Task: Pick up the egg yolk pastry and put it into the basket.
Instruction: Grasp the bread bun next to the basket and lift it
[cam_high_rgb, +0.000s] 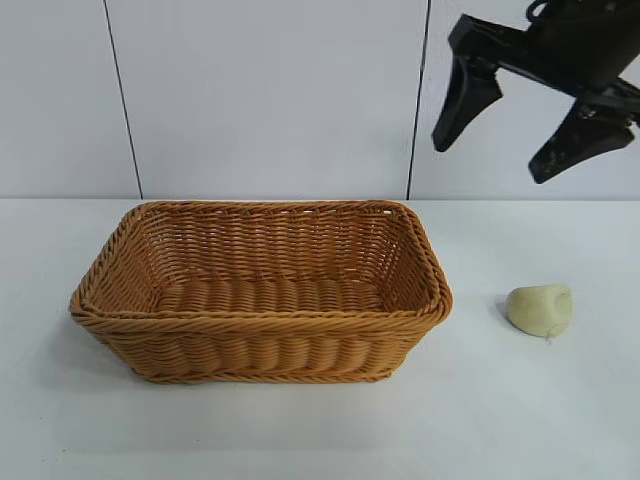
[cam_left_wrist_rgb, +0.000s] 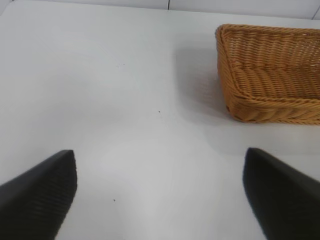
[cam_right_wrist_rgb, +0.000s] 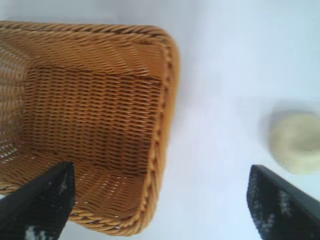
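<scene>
The egg yolk pastry (cam_high_rgb: 540, 309), a small pale cream-yellow lump, lies on the white table to the right of the basket (cam_high_rgb: 260, 290). The woven golden-brown basket stands empty at the table's middle. My right gripper (cam_high_rgb: 487, 165) hangs open and empty high above the table, over the gap between basket and pastry. In the right wrist view its open gripper (cam_right_wrist_rgb: 161, 200) frames the basket's end (cam_right_wrist_rgb: 90, 125) and the pastry (cam_right_wrist_rgb: 296, 142) off to one side. My left gripper (cam_left_wrist_rgb: 160, 195) is open and empty over bare table, with the basket's corner (cam_left_wrist_rgb: 270, 75) beyond it.
The white table (cam_high_rgb: 540, 420) runs out to all sides of the basket. A pale panelled wall (cam_high_rgb: 270, 90) stands behind it. Nothing else lies on the table.
</scene>
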